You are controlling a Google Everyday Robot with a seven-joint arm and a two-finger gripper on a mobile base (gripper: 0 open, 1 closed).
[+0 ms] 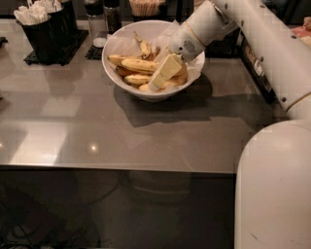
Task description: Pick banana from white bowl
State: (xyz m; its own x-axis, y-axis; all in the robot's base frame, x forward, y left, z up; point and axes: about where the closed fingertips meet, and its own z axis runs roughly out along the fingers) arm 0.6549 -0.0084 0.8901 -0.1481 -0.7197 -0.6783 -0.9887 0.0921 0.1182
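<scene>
The white bowl [127, 83] stands at the back middle of the grey counter, lined with white paper and holding several speckled yellow bananas. The longest banana [138, 64] lies across the bowl's middle, with shorter ones in front of and behind it. My gripper [160, 78] reaches in from the upper right on the white arm [204, 26]. It points down and to the left into the right half of the bowl. Its cream tip is down among the bananas at the right end of the long banana. It hides the fruit beneath it.
Black cutlery holders [44, 30] stand on a mat at the back left. Shakers [96, 20] and a toothpick holder [145, 7] stand behind the bowl. A dark rack [256, 68] is at the right edge of the counter [97, 126]. My white body [274, 189] fills the lower right.
</scene>
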